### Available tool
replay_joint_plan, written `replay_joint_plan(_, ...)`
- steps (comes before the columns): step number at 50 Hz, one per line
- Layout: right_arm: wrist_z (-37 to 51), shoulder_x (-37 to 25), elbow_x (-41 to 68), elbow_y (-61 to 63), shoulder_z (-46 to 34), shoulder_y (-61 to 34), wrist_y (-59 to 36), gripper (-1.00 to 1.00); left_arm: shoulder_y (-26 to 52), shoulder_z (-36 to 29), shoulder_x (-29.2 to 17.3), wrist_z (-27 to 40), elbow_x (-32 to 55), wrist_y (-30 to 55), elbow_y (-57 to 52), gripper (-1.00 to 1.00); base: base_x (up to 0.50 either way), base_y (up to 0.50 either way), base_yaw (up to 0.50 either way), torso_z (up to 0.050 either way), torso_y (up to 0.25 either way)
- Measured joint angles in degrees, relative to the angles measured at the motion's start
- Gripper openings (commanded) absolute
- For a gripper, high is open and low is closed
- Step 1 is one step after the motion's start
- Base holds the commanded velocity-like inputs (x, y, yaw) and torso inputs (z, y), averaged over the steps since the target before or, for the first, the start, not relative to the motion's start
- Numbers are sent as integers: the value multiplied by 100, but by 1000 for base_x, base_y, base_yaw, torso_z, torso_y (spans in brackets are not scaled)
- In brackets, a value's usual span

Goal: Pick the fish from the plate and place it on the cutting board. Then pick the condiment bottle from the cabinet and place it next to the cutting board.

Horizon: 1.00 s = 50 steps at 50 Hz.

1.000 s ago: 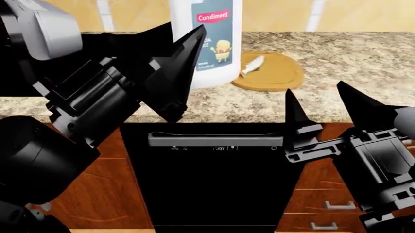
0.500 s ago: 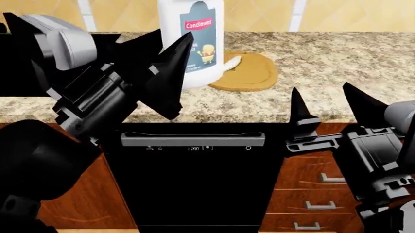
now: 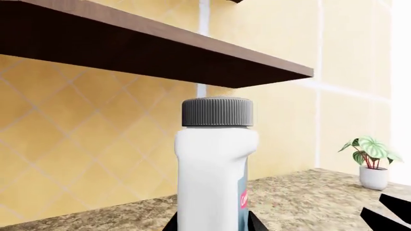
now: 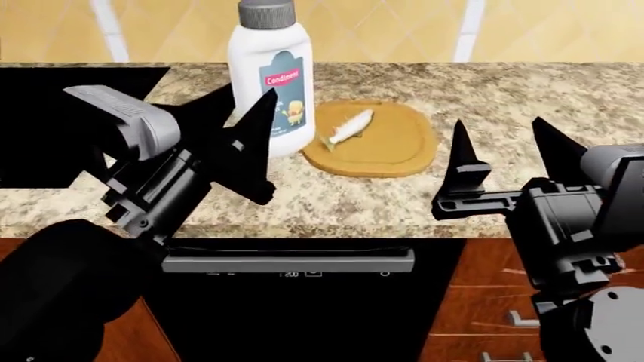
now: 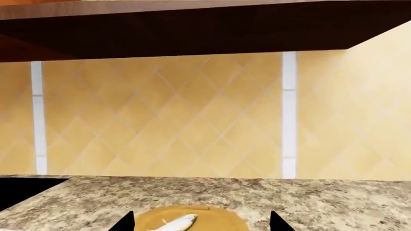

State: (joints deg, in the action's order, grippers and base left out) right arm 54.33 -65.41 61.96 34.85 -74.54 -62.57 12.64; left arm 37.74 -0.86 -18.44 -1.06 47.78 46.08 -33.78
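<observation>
Left tool [image 4: 241,139] spread, empty, hiding lower condiment bottle [image 4: 270,75]; right tool [image 4: 508,158] spread, empty. Fish [image 4: 348,127] on cutting board [image 4: 387,154] beside bottle; table [image 4: 544,98] bare rightward.

The condiment bottle [image 4: 270,83] standing on the counter, just left of the cutting board [image 4: 381,142], carries the one readable word: "Condiment", white letters on a red strip across its dark blue-grey label. Smaller print under the cartoon burger is too blurred to read. The marks on the dishwasher panel [image 4: 292,272] below cannot be read either.
</observation>
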Motion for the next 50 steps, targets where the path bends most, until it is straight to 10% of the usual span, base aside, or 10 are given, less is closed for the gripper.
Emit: replay_joint_plan(50, 54, 160, 51, -21, 59, 31, -104, 100, -1542, -393, 34, 45, -1337, -1276, 44, -100, 82, -17, 0, 0, 1)
